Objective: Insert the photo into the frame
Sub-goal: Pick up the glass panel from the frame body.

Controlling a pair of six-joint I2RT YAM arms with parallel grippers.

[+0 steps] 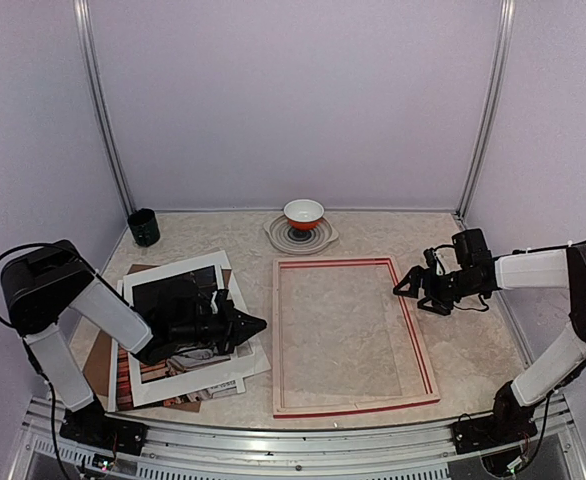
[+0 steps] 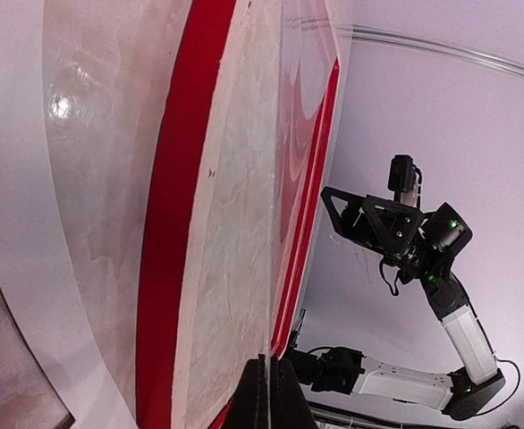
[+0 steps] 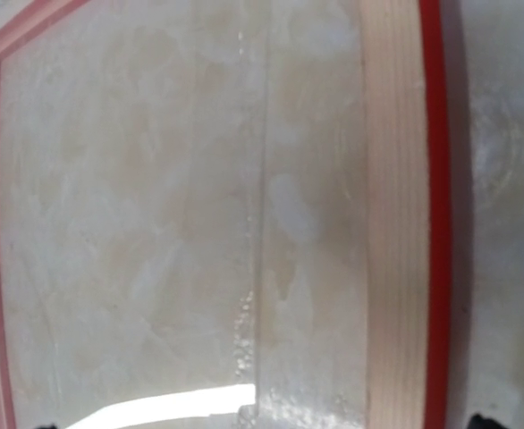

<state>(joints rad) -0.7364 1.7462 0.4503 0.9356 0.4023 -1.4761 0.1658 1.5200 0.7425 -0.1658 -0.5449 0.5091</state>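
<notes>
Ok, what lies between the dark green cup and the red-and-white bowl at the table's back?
Nothing: between the dark green cup and the red-and-white bowl the marbled tabletop is bare, seen in the top view.

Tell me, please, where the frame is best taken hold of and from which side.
Probably the frame by its right long rail, coming from above on the right. It lies flat, back up, and that pale wooden rail appears raised above the pane, so one finger could go inside and one outside. The open right hand hovers just beside it.
</notes>
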